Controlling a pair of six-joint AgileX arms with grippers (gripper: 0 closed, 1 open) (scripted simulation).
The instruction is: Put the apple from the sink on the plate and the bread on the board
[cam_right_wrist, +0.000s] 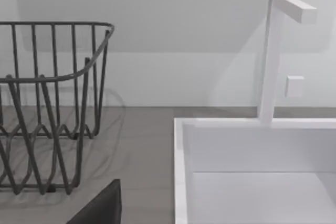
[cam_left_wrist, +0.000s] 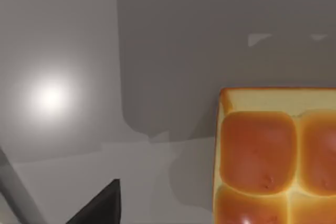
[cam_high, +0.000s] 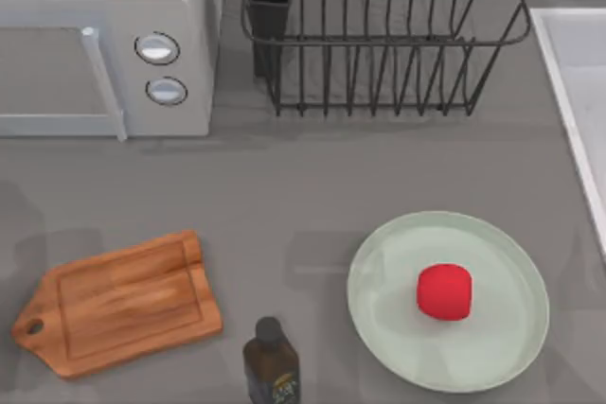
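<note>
The apple (cam_high: 444, 291) sits on the plate (cam_high: 379, 262), done; the board (cam_high: 123, 302), at 9 o'clock, awaits bread (cam_left_wrist: 273, 156). You cannot tell either gripper's finger state.

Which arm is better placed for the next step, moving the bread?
Left: its wrist view looks closely at the golden-brown scored bread. The red apple already lies on the mint-green plate; the right wrist faces the white sink.

We look straight down on the desk (cam_high: 284, 186); our left wrist camera sits close over the bread (cam_left_wrist: 273, 156); our right wrist camera faces the sink (cam_right_wrist: 252, 171) and rack (cam_right_wrist: 47, 103), both also seen from above.
</note>
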